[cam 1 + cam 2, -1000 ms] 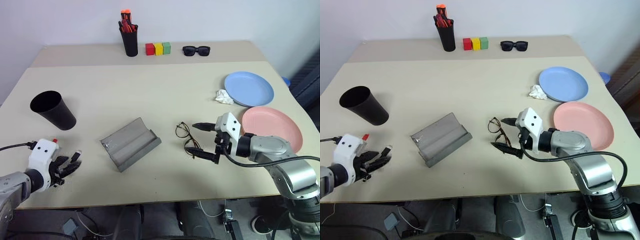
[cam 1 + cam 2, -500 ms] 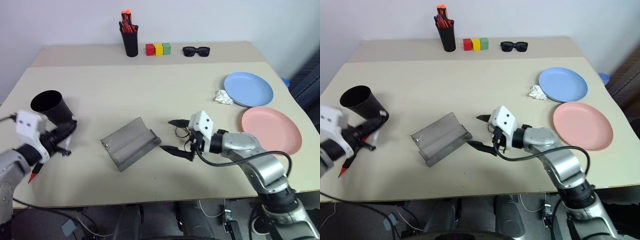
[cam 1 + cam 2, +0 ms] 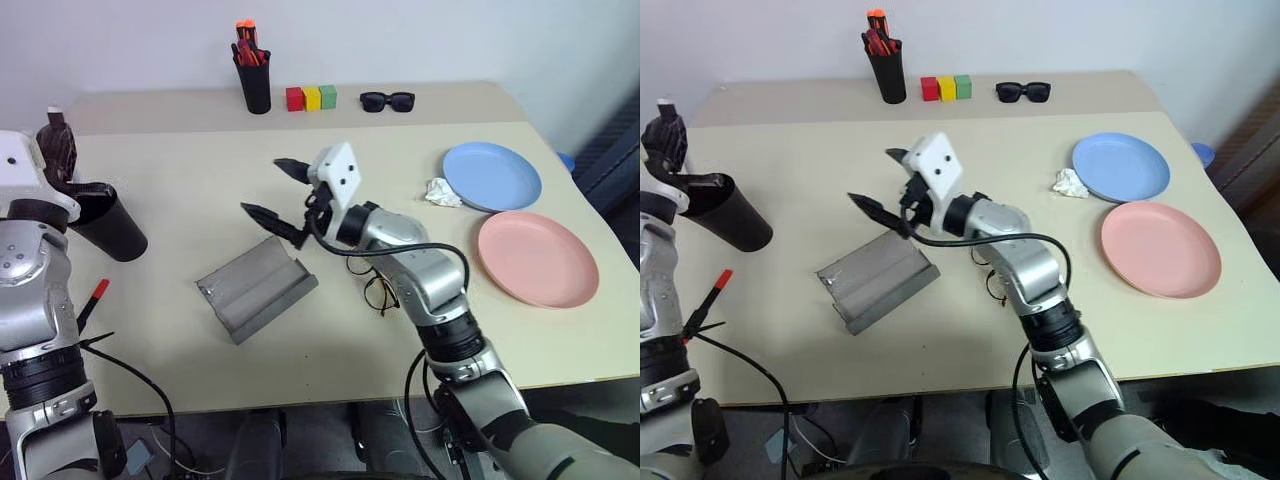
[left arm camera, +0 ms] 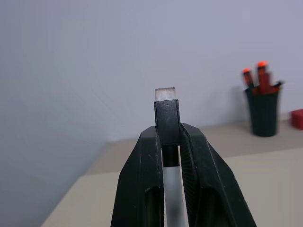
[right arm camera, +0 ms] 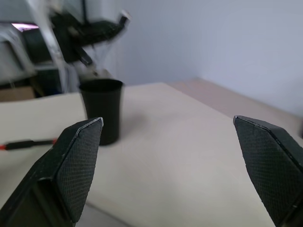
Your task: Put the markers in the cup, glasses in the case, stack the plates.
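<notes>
Head pair looks down on the table [image 3: 400,150]; wrist cameras face level.

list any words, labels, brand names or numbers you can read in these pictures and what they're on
None can be read.
black cup: plain, no print visible.
grey case: no marking visible.
blue plate and pink plate: plain.
red, yellow and green blocks: no letters or digits visible.
pen holder and its pens: any print is too small to tell.
white housings on the two wrists: no text visible.
</notes>
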{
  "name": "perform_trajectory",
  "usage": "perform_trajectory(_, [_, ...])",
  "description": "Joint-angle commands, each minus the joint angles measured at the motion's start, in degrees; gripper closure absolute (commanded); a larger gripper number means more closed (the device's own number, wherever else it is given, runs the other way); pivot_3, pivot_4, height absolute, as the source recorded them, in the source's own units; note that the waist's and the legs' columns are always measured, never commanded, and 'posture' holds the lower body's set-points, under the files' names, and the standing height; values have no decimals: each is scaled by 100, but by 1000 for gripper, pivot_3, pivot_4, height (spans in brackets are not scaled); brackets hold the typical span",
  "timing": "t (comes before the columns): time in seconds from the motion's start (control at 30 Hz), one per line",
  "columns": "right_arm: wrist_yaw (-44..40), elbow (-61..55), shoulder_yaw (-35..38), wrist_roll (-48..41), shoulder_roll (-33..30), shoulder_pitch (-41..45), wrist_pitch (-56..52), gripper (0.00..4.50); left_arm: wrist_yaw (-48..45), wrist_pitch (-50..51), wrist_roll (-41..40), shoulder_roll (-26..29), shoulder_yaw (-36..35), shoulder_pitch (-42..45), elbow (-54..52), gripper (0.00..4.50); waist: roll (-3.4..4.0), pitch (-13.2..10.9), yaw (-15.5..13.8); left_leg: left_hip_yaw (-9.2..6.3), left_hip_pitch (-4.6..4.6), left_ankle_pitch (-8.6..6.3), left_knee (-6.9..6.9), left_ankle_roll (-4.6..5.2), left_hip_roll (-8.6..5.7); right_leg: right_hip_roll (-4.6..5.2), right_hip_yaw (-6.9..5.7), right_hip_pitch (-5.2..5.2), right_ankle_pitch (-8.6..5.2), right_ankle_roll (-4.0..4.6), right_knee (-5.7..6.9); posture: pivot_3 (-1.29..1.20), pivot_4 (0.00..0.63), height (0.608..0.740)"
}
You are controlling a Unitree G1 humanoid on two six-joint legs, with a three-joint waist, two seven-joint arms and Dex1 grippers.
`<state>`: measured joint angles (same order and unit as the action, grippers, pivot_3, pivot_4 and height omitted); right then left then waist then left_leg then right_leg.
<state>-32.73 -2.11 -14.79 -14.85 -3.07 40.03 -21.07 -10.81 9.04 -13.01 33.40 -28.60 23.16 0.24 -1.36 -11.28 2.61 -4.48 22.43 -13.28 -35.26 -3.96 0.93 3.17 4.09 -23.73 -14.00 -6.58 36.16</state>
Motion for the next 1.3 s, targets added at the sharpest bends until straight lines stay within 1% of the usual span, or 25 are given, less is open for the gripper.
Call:
perform_trajectory(0.03, [112,151,2,89,214,162,256,0,154,-482,127,-2,-30,186,252,4468,-1,0,-15,-1,3,1,-1,-2,0,0,0,0,0,0,-1,0,150,740])
perform_trajectory(0.17, [29,161,-147,135,328,34,278,0,188,-762,177,-69,100,269,623,4468,-1,0,-17,-3,5,7,-1,-12,-1,2,-2,1,1,-1,-2,0,150,740])
perform_trajectory(0.37, [-28,18,-205,156,263,-140,210,0,296,-873,200,-132,146,232,769,4468,-1,0,4,-5,3,7,2,-13,-1,1,-2,-1,1,-2,3,0,150,740])
perform_trajectory(0.43, [-25,-11,-194,160,261,-171,182,0,324,-906,211,-155,187,215,788,3513,-1,0,4,-5,3,8,2,-13,-1,1,-2,-2,1,-2,4,0,150,740])
perform_trajectory(0.5, [-17,-32,-186,163,267,-185,161,0,466,-916,312,-171,219,211,814,2679,-1,1,0,-6,3,8,1,-14,-1,0,-2,-2,1,-2,4,0,150,740])
perform_trajectory(0.53, [-14,-39,-185,164,270,-190,155,0,511,-918,329,-184,229,214,819,2061,-1,0,-1,-6,3,8,1,-14,-1,0,-3,-1,1,-2,4,0,150,740])
perform_trajectory(0.57, [-8,-46,-186,168,272,-193,147,0,530,-920,319,-202,229,218,808,1672,-1,0,-2,-6,4,8,1,-14,-1,0,-3,-1,1,-2,4,0,150,740])
perform_trajectory(0.73, [-17,-54,-193,189,277,-192,136,0,639,-899,191,-208,94,230,637,1672,-1,0,0,-6,4,8,1,-14,-1,0,-3,-1,1,-2,4,0,150,740])
perform_trajectory(0.77, [-22,-57,-196,198,277,-193,135,0,666,-858,90,-204,-4,236,561,1672,-1,0,1,-6,4,8,1,-14,-1,0,-3,-1,1,-2,4,0,150,740])
perform_trajectory(0.8, [-39,-87,-196,206,250,-208,133,0,625,-683,-161,-110,-270,148,325,1672,-1,1,4,-6,4,8,1,-14,-1,0,-3,-1,1,-2,4,0,150,740])
perform_trajectory(0.87, [-77,-167,-166,210,155,-263,109,0,298,-210,-855,147,-876,-224,-252,1672,-3,1,57,-7,5,8,3,-14,0,0,-2,-4,1,-2,3,0,150,740])
perform_trajectory(0.93, [-140,-244,-114,190,39,-320,75,0,30,124,-1265,412,-1409,-656,-637,1672,-4,2,150,-6,8,8,10,-14,1,1,-2,-10,1,-2,3,0,150,740])
perform_trajectory(1.0, [-209,-303,-74,163,-72,-356,52,0,-150,414,-1578,617,-1831,-1031,-833,1672,-3,1,143,-7,7,8,16,-14,1,3,-3,-14,0,-1,6,0,150,740])
perform_trajectory(1.07, [-309,-359,-26,123,-215,-376,32,0,-414,970,-1916,808,-2158,-1530,-980,1672,-1,0,138,-7,5,8,15,-14,1,2,-3,-13,0,0,8,0,150,740])
perform_trajectory(1.13, [-456,-406,39,58,-368,-378,0,0,-737,1589,-2036,991,-2227,-2208,-1177,1122,0,0,137,-7,4,9,11,-16,1,2,-3,-10,-1,1,7,0,150,740])
perform_trajectory(1.17, [-557,-437,65,18,-452,-377,-20,0,-894,1797,-1986,1053,-2180,-2600,-1306,795,-1,0,138,-7,0,10,9,-17,1,2,-3,-2,-10,17,4,0,150,740])
perform_trajectory(1.2, [-686,-482,80,-31,-552,-379,-38,0,-1029,2074,-1997,1095,-2135,-2985,-1445,358,-2,0,147,-7,-1,10,7,-17,1,2,-3,0,-14,24,0,0,150,740])
perform_trajectory(1.23, [-823,-534,87,-95,-654,-384,-61,0,-1198,2340,-2046,1137,-2057,-3350,-1604,21,-1,0,146,-5,-1,10,5,-17,1,2,-1,2,-15,26,-4,0,150,740])
perform_trajectory(1.3, [-1015,-621,87,-201,-802,-392,-112,0,-1531,2674,-2028,1243,-1843,-3930,-1845,21,-6,2,139,-3,0,10,5,-18,1,4,-1,2,-18,31,-8,0,150,740])
